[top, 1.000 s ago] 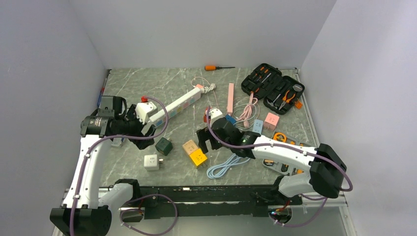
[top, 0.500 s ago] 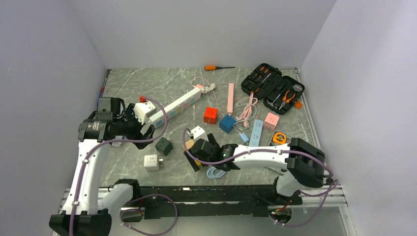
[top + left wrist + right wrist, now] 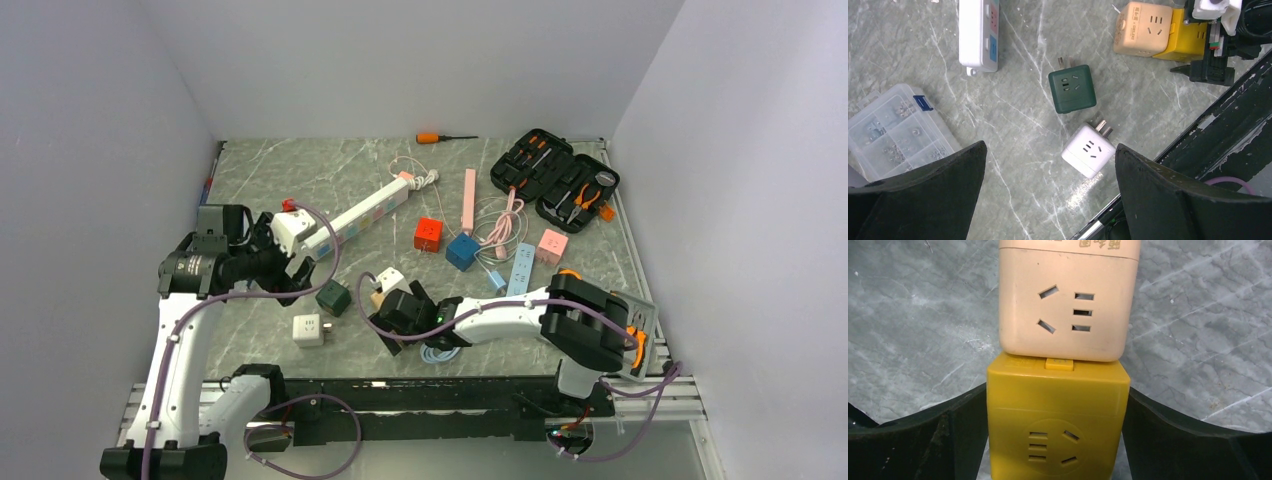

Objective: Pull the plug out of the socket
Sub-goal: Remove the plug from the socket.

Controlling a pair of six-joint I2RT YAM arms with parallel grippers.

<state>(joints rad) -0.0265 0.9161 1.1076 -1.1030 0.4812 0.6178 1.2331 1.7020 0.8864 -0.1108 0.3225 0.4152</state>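
A yellow socket cube [image 3: 1058, 425] and a beige socket cube [image 3: 1068, 305] lie plugged together end to end on the marble table. My right gripper [image 3: 1055, 390] straddles the yellow cube, and both black fingers [image 3: 958, 430] rest against its sides. From above, the right gripper [image 3: 392, 312] covers most of that pair, with only a corner of the beige cube [image 3: 379, 297] showing. The left wrist view also catches the beige cube [image 3: 1143, 28] and the yellow cube [image 3: 1188, 40]. My left gripper [image 3: 1050, 150] hangs open above the table, holding nothing.
A dark green cube [image 3: 1072, 89] and a white cube [image 3: 1088, 151] lie below the left gripper. A white power strip [image 3: 360, 212], a clear parts box [image 3: 893, 125], red [image 3: 428, 234], blue [image 3: 461, 251] and pink [image 3: 551, 245] cubes, cables and an open tool case [image 3: 555, 180] lie around.
The right arm swung left and came down over the joined yellow and beige cubes, its fingers drawing in against the yellow one. The left arm barely shifted.
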